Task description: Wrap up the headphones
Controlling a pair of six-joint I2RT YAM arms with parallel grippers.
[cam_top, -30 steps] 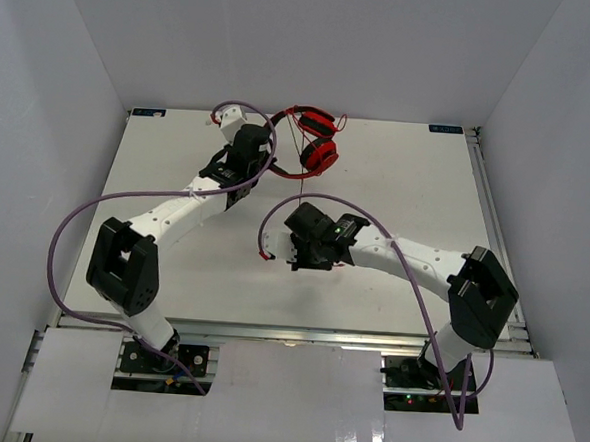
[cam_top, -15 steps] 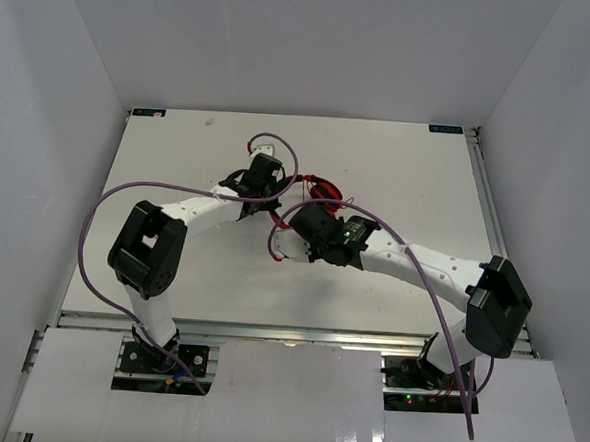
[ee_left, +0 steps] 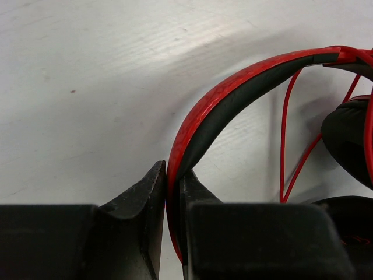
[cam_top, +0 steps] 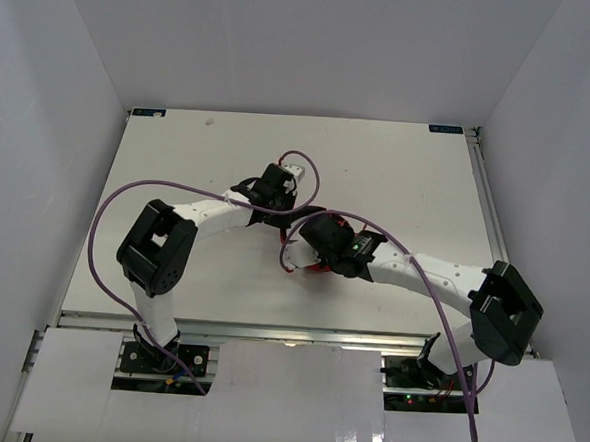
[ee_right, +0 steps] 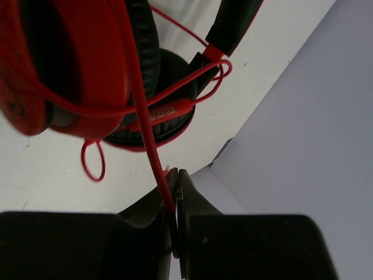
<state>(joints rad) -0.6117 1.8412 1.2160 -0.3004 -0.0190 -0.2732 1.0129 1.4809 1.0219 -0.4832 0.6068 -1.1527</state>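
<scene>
the left claw (ee_left: 173,175) is clamped shut on the headband (ee_left: 233,99) of the headphones (ee_left: 347,137), which arches up and right from its tips over the table (ee_left: 87,87). the right claw (ee_right: 175,182) pinches the thin red cord (ee_right: 144,116); the ear cups (ee_right: 87,58) sit just beyond its tips.

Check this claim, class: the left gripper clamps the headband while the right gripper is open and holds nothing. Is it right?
Not quite. The right gripper is shut on the red cord, as the right wrist view shows. The left gripper does clamp the headband.
</scene>
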